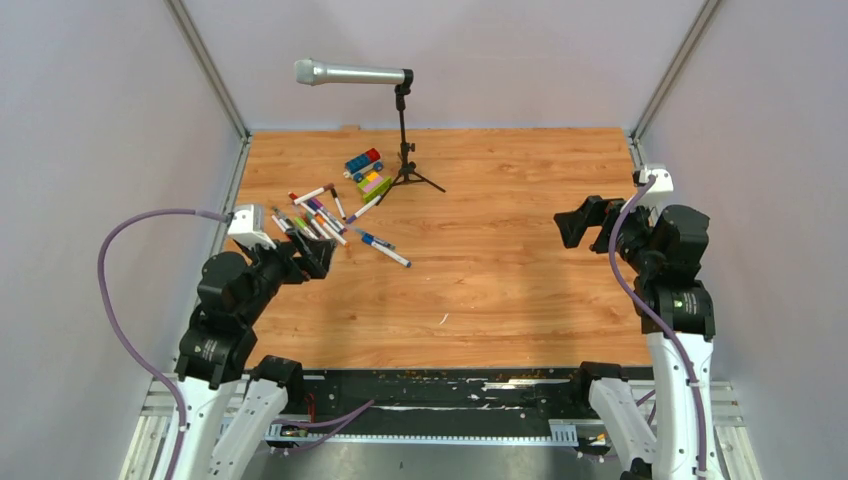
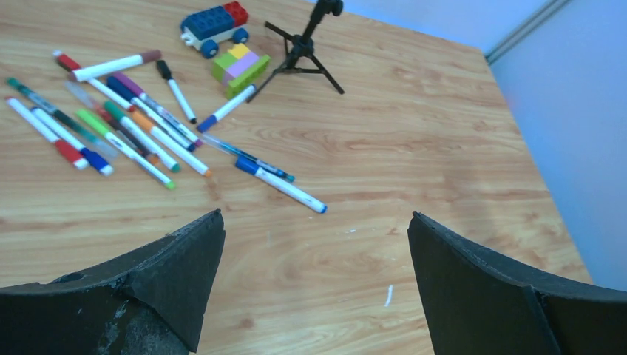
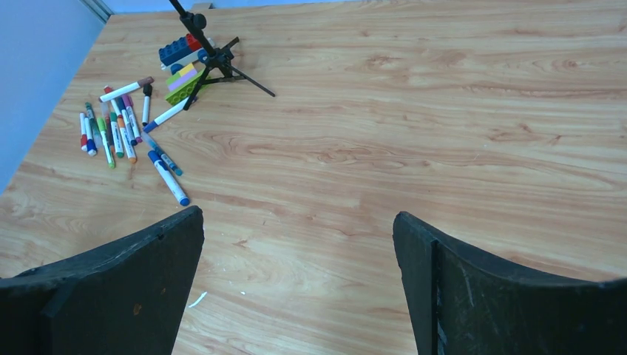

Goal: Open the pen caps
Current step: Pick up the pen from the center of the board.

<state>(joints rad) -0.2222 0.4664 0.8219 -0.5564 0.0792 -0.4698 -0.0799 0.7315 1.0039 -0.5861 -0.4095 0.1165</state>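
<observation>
Wood-grain tabletop (image 1: 500, 290). White-barrelled marker pens (image 2: 111, 66) heaped beside black microphone tripod (image 1: 404, 150), stubby coloured plastic caps (image 2: 246, 165) on. Left gripper (image 2: 314, 222), right gripper (image 3: 296, 214) gape empty. Risk: crowded pile, jaws pinch two pens, scatter rest.

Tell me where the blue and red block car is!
In the top view, the blue and red plastic block car sits far back, left of centre, beside the black tripod microphone stand and behind the green, yellow and purple block stack.
</observation>
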